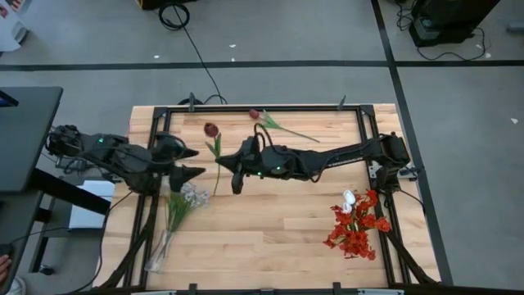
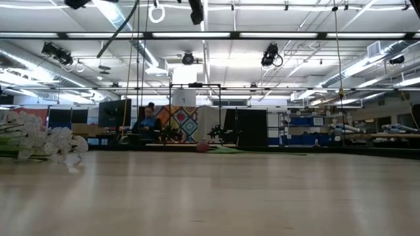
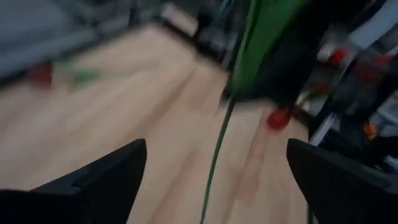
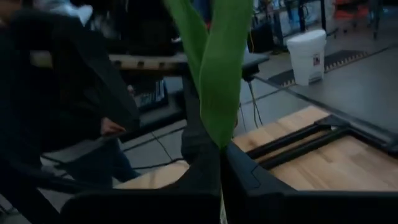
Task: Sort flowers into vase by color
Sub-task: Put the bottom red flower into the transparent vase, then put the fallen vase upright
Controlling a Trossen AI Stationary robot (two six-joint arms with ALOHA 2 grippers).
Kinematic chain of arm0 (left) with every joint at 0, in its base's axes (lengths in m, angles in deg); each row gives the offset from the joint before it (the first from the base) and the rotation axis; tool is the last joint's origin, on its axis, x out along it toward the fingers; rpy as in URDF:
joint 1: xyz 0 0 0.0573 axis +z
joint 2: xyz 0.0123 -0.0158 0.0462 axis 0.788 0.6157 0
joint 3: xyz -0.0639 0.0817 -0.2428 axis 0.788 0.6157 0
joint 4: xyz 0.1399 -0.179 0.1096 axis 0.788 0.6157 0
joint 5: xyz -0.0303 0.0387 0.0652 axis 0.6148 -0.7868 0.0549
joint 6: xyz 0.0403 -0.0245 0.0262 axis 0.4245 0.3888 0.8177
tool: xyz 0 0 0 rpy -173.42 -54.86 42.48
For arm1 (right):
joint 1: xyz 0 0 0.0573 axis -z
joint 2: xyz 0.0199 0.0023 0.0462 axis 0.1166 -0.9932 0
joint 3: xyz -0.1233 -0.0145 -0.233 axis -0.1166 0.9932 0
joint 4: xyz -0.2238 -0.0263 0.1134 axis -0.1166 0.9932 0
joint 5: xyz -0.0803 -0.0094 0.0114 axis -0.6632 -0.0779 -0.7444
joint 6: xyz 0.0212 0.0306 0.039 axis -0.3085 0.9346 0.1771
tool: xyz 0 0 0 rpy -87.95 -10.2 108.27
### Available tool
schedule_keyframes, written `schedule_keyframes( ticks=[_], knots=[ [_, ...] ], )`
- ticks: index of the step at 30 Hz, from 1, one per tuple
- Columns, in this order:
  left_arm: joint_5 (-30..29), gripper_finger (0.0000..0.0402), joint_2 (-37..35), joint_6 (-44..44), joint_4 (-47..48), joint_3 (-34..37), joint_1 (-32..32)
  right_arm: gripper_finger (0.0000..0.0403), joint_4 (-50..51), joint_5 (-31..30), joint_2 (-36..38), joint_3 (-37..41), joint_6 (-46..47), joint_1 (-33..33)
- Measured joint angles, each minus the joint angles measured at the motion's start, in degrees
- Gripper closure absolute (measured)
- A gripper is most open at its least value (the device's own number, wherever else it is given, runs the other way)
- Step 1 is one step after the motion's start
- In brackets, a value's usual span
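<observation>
Your right gripper (image 1: 232, 170) sits mid-table, closed on a tulip stem (image 1: 216, 156); left gripper (image 1: 193, 163) just left of it, fingers apart; second tulip (image 1: 274, 124) lies behind, near the far edge; blossom spray (image 1: 182, 201) in a vase (image 1: 158, 253) front-left; clustered blooms (image 1: 354, 226) front-right.

- A wooden table (image 1: 270, 238) is filling the middle of the overhead picture, with a black frame (image 1: 246, 109) running along its edges.
- A black cable (image 1: 196, 57) is trailing over the grey floor at upper centre.
- A person (image 2: 146, 121) is sitting far back in the room, left of centre in the level picture.
- A white bucket (image 4: 306, 56) is standing on the floor at upper right.
</observation>
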Motion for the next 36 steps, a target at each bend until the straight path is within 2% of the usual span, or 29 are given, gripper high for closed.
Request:
schedule_keyframes(
  ticks=[5, 10, 12, 15, 19, 23, 27, 31, 36],
  knots=[
    [9.2, 0.0009, -0.8, -13.9, 19.0, 0.1, -1.3, 0.0398, 12.8, -0.5, 0.9, 0.0, 14.3, 1.8],
    [14.9, 0.0016, 1.8, -20.3, 24.4, 2.7, -4.8, 0.0394, 32.1, 0.4, 0.9, 1.1, 31.8, 2.7],
    [17.6, 0.0017, 2.9, -23.3, 25.3, 4.1, -5.5, 0.038, 37.4, 2.4, 0.9, 2.8, 35.9, 3.4],
    [25.8, 0.0017, 4.7, -31.2, 26.5, 7.5, -6.2, 0.0335, 40.9, 8.1, 0.9, 4.6, 37.0, 4.4],
    [36.9, 0.0017, 6.6, -40.8, 26.2, 12.2, -8.8, 0.0242, 42.7, 14.3, 0.9, 6.2, 37.4, 5.0],
    [39.8, 0.0017, 8.0, -48.1, 23.7, 15.5, -12.1, 0.014, 42.6, 13.6, 0.9, 6.5, 38.6, 5.1],
    [42.4, 0.0017, 9.3, -52.7, 19.0, 18.3, -15.1, 0.006, 42.9, 12.1, 0.9, 6.5, 39.3, 5.1],
    [43.5, 0.0017, 11.0, -56.8, 14.5, 21.3, -18.1, 0.0013, 43.0, 12.1, 0.9, 6.5, 39.0, 5.1],
    [45.4, 0.0017, 13.1, -61.7, 8.3, 25.0, -21.6, 0.0008, 43.4, 11.9, 0.9, 6.5, 38.7, 5.0]
  ],
)
